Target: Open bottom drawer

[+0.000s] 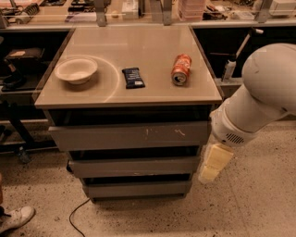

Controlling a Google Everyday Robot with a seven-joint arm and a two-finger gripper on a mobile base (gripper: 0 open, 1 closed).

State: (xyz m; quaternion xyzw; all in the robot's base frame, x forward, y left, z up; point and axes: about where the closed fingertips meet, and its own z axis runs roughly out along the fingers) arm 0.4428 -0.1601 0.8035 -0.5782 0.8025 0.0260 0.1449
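The gripper (pixel 213 163) hangs beside the right end of the middle drawer front (pixel 134 165), above-right of the bottom drawer (pixel 137 189). The tabletop (pixel 138 44) carries a bowl (pixel 76 70), a dark packet (pixel 133 77) and a toppled can (pixel 181 69).

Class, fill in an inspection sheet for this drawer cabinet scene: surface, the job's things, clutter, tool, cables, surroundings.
Surface: cabinet top, beige and glossy, holding three items.
Job's things: bottom drawer, the lowest grey front, appears shut; its inside does not show.
Clutter: bowl at the left, upright; dark snack bar in the middle; orange can lying on its side at the right.
Tool: the cream tool hangs at the cabinet's right edge, level with the middle and bottom fronts.
Cables: one black cable on the floor by the cabinet's front left.
Surroundings: speckled floor; shoe at lower left; cluttered benches behind.
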